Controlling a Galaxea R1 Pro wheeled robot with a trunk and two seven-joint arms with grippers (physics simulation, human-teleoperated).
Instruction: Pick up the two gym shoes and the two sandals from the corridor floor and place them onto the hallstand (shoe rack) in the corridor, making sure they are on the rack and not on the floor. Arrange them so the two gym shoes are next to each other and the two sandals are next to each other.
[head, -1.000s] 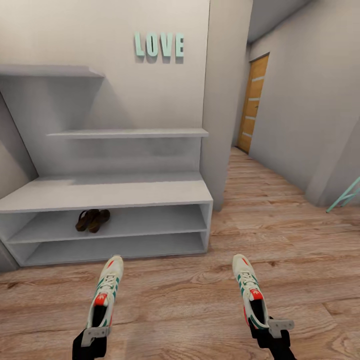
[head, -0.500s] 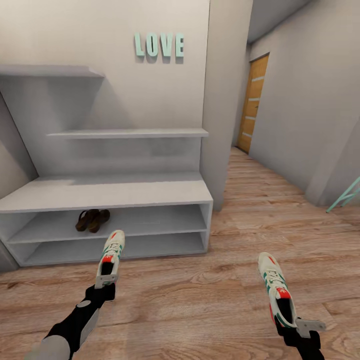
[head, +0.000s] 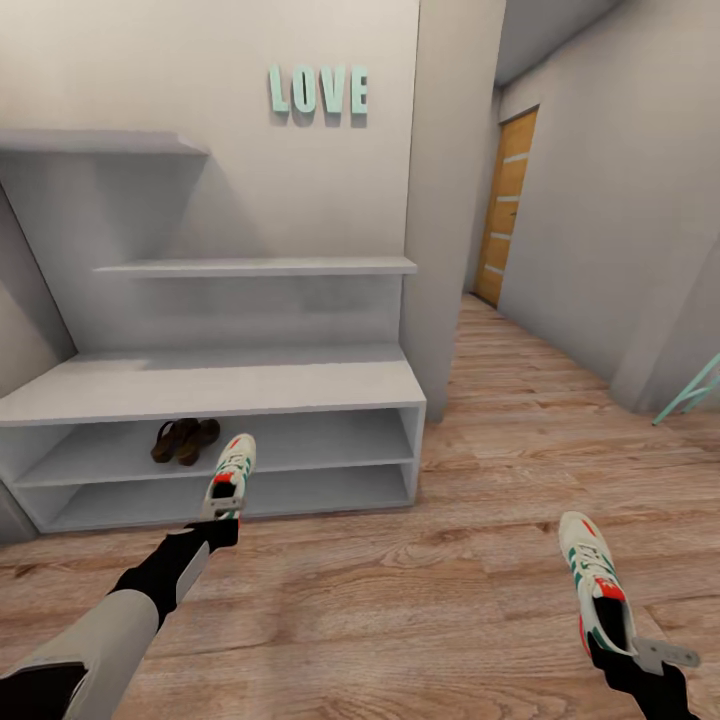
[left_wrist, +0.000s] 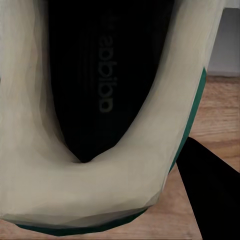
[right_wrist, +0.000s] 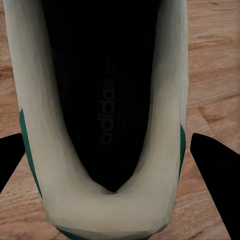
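Note:
Two white gym shoes with green stripes are held off the corridor floor (head: 400, 590). My left gripper (head: 218, 517) is shut on the heel of one gym shoe (head: 230, 475), its toe pointing at the hallstand's (head: 210, 385) lower shelves. My right gripper (head: 640, 655) is shut on the heel of the other gym shoe (head: 595, 580), low at the right over the floor. The left wrist view looks into the left shoe's opening (left_wrist: 100, 100); the right wrist view looks into the right shoe's opening (right_wrist: 107, 110), with a dark finger (right_wrist: 215, 165) beside it. The two brown sandals (head: 185, 440) lie side by side on the rack's middle shelf.
The rack's flat top and two upper floating shelves (head: 260, 267) are bare. A wall corner (head: 445, 250) stands just right of the rack. The corridor runs back to a wooden door (head: 508, 210). A teal frame (head: 690, 392) leans at the far right.
My left arm has reached forward, carrying its shoe up to the rack's front. My right arm has moved right with its shoe.

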